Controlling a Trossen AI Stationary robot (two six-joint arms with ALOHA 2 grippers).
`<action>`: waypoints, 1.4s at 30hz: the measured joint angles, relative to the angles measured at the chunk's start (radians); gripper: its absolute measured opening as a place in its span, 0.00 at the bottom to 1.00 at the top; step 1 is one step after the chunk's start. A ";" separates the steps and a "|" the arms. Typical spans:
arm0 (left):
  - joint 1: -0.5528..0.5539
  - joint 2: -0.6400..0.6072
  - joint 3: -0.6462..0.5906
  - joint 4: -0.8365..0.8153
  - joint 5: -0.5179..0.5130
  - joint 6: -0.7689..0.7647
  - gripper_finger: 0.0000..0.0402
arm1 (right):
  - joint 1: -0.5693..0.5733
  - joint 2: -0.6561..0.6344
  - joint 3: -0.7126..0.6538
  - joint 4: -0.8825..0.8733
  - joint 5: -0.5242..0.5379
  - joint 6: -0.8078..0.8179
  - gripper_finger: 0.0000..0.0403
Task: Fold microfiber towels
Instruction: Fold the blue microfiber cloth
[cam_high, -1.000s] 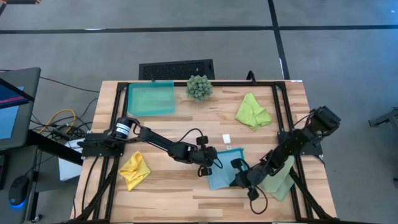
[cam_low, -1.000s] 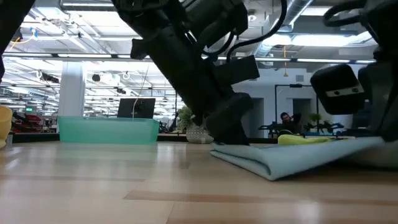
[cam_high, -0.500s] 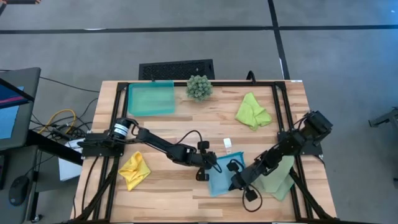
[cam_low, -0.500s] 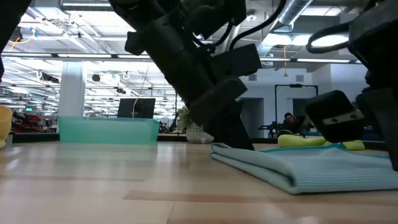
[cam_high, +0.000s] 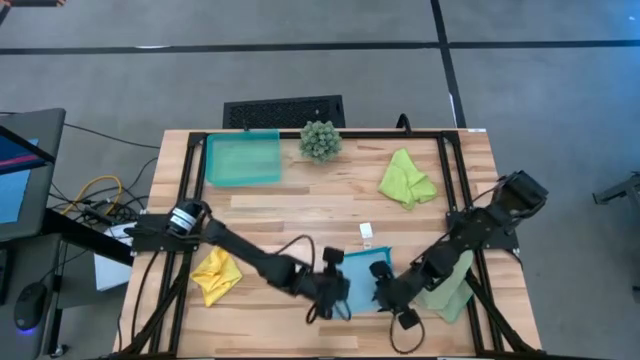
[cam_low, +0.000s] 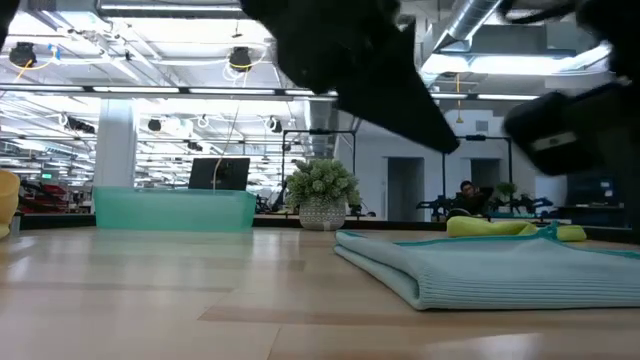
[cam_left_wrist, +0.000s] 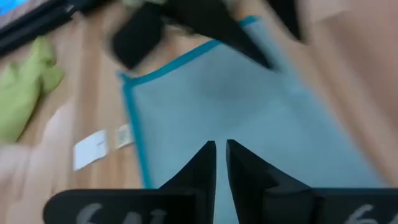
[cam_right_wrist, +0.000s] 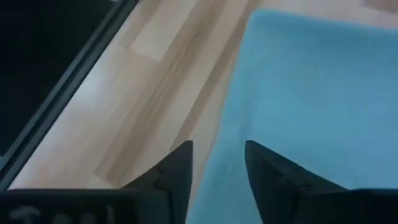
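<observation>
Tools flank your blue towel (cam_high: 359, 278), folded flat near the bench's (cam_high: 300, 210) front middle: left tool (cam_high: 333, 297) nearly shut, empty, right tool (cam_high: 385, 297) parted, having let go.

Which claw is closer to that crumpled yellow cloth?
The left claw, at the light blue towel's left edge, with the yellow cloth farther left. The right claw sits at the towel's opposite edge.

The wooden surface (cam_high: 300, 215) filled mid-frame. On it lay a teal tray (cam_high: 243, 159) and spiky plant (cam_high: 320, 140) at top, a lime towel (cam_high: 405, 180) upper right, a yellow towel (cam_high: 214, 275) lower left, a light blue towel (cam_high: 358, 278) and sage towel (cam_high: 450, 290) lower right.
</observation>
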 joint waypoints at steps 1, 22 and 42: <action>-0.019 0.000 0.001 0.003 -0.003 0.009 0.09 | 0.025 -0.015 0.001 -0.032 0.031 0.014 0.43; -0.134 0.152 0.008 0.035 0.048 -0.078 0.42 | 0.258 0.074 -0.006 -0.208 0.344 0.220 0.18; -0.153 0.157 0.003 0.062 0.044 -0.135 0.02 | 0.274 0.030 -0.012 -0.199 0.315 0.294 0.13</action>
